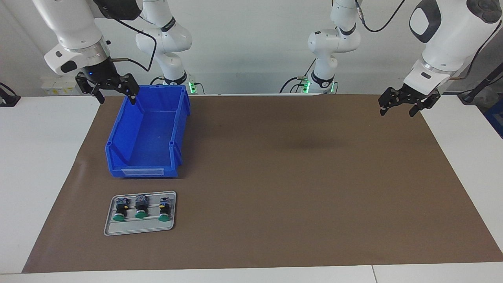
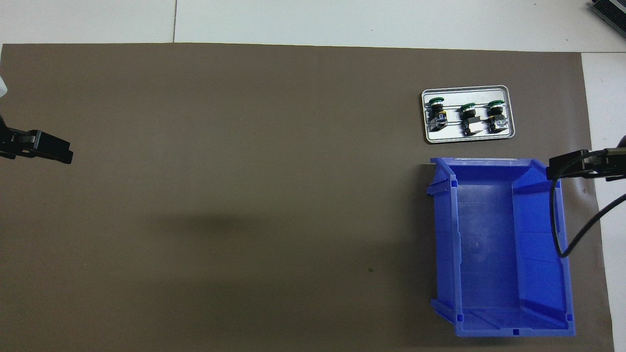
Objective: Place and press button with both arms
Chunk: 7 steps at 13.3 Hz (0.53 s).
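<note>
Nothing is picked yet: the three buttons point(image 1: 141, 208) lie on the grey tray point(image 1: 118, 228) just beside the blue bin point(image 1: 147, 133), farther from the robots, while the right gripper point(image 1: 116, 91), fingers wide and empty, hangs over the bin's rim and the left gripper point(image 1: 406, 103), likewise wide and empty, waits well apart from the bin, so the next move likely calls for the right gripper to descend onto one button.

Green caps are being shown on the buttons point(image 1: 140, 207), blue on the bin point(image 1: 147, 133), brown on the mat point(image 1: 294, 177), grey on the tray point(image 1: 139, 228).

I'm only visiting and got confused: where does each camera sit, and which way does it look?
Facing view: high across the table, looking at both arms; right gripper over the blue bin, left gripper over the mat.
Overhead view: above the robots' end, looking steeply down; only the grippers show.
Shared: bin, tray with three buttons.
</note>
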{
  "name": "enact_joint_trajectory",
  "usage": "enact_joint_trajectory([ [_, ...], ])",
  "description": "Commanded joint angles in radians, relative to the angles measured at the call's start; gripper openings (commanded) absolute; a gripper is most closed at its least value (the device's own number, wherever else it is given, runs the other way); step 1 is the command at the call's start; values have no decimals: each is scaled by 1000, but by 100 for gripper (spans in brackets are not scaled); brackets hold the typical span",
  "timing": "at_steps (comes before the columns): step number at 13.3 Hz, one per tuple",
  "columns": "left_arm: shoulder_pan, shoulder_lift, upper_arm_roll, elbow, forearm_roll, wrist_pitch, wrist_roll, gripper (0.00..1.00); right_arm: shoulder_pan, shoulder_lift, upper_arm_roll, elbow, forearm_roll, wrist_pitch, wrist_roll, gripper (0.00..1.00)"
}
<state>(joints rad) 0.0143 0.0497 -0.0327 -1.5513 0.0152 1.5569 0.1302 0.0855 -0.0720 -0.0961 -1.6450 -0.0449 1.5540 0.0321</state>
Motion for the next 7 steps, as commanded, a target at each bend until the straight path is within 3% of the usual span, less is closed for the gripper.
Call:
enact_joint_trajectory([
  [1,3,-31,-1,-41,15,25,5,100,-18,-18,10,-18,7,17,-17,100],
  [7,3,-31,-1,-41,15,25,5,100,-7,-22,10,-25,8,20,-6,100],
])
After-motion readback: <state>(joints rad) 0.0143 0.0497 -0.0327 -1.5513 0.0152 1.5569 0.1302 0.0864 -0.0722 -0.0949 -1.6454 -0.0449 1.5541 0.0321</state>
